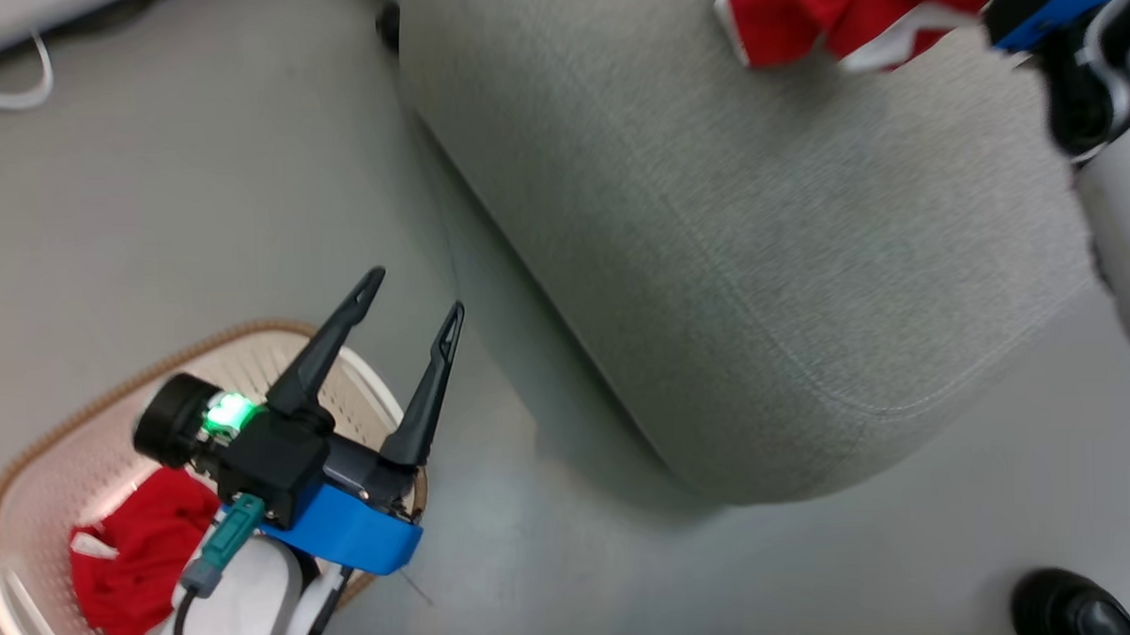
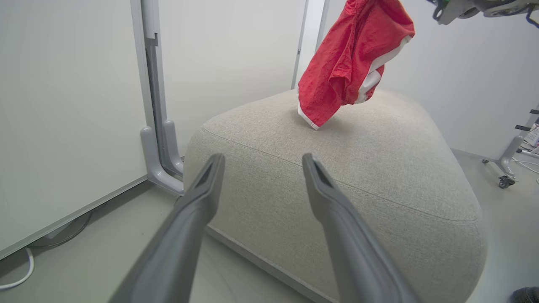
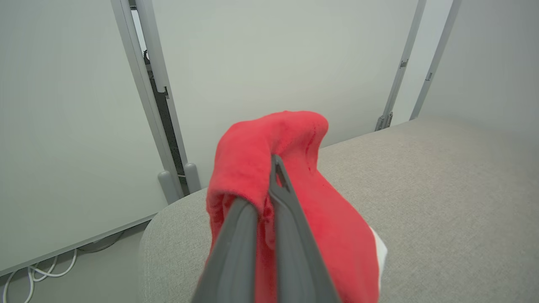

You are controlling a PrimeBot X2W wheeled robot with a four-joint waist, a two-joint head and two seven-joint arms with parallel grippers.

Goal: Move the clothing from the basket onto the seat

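The right gripper (image 3: 263, 193) is clenched on a bright red soft garment (image 2: 349, 63) whose corner touches the large grey woven seat (image 2: 337, 176). The left gripper (image 1: 416, 293), released, hovers above the cream perforated basket (image 1: 63, 467) holding another red garment (image 1: 141, 548). Draped over that right gripper, the cloth may snag at release.

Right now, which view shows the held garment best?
Left wrist view: the garment hangs nearly whole over the seat. Head view crops it at the top edge. Right wrist view is a close-up of the fold pinched in the right gripper.
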